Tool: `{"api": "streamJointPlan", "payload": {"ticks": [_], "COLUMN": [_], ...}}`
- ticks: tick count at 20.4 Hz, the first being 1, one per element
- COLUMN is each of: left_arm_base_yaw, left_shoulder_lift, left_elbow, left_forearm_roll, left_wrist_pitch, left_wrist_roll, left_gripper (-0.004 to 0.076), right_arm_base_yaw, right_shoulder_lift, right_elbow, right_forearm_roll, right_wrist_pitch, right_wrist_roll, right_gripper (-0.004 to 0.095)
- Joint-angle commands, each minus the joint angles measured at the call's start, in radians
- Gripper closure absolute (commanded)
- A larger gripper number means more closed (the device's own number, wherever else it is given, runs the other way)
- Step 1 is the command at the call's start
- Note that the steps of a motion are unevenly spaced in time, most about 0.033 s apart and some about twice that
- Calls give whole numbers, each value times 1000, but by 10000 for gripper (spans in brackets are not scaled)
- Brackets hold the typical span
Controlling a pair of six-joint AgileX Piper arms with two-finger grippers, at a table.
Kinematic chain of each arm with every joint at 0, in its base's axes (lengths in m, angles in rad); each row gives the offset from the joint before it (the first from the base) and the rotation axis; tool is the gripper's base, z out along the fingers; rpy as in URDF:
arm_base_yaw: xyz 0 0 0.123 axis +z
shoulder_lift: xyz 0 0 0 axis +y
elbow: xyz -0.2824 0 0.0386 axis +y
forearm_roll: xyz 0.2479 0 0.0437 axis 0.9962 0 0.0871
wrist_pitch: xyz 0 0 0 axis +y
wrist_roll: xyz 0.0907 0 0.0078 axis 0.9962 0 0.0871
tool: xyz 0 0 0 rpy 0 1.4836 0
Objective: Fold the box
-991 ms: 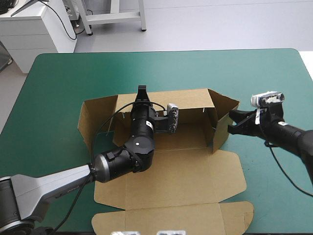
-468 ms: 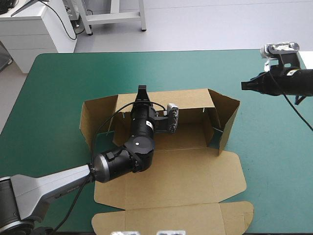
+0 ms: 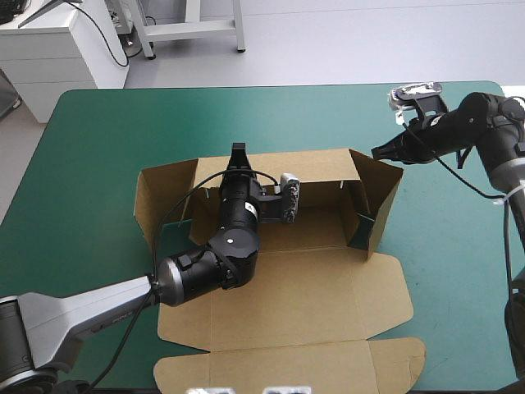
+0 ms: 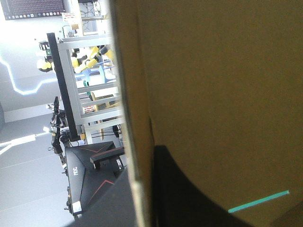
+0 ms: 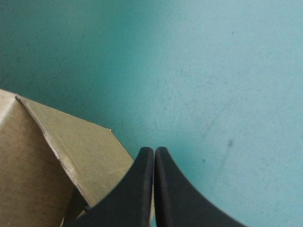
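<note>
Box (image 3: pixel 287 287) of brown board lies on the teal-green cover (image 3: pixel 98 148), under and around the left gripper (image 3: pixel 239 153). Its left wall (image 3: pixel 148 201) stands up beside that arm, and its broad flat panels spread out behind the wrist. The left gripper is pinched nearly closed on the top edge of the raised back wall (image 3: pixel 320 168). In its wrist view the board's edge runs up between the fingers, with one black finger (image 4: pixel 180 189) lying against the brown sheet. Further right, the right wall (image 3: pixel 379 193) stands upright. The right gripper (image 3: pixel 379 153) hovers at this wall's top far corner with its fingers pressed together in one point, holding nothing. In its wrist view the wall's corner lies just beside and beneath the fingertips (image 5: pixel 147 156), with bare cover ahead.
</note>
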Motion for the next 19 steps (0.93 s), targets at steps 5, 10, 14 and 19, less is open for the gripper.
{"api": "streamJointPlan", "payload": {"ticks": [5,10,14,19], "left_arm_base_yaw": [-5,-5,-5,-5], "left_shoulder_lift": [-44,-44,-44,-44], "left_elbow": [-23,-23,-23,-23], "left_forearm_roll": [36,36,32,32], "left_wrist_pitch": [-14,-12,-12,-10], "left_wrist_roll": [1,1,1,1], "left_gripper": [731,731,731,731], "right_arm_base_yaw": [2,2,2,2], "right_shoulder_lift": [-81,-244,-271,-273], "right_elbow": [101,429,553,567], "right_forearm_roll": [90,371,419,417], "right_wrist_pitch": [-11,-278,-320,-205], "right_wrist_roll": [-100,-429,-580,-710], "right_gripper": [907,907,905,884]}}
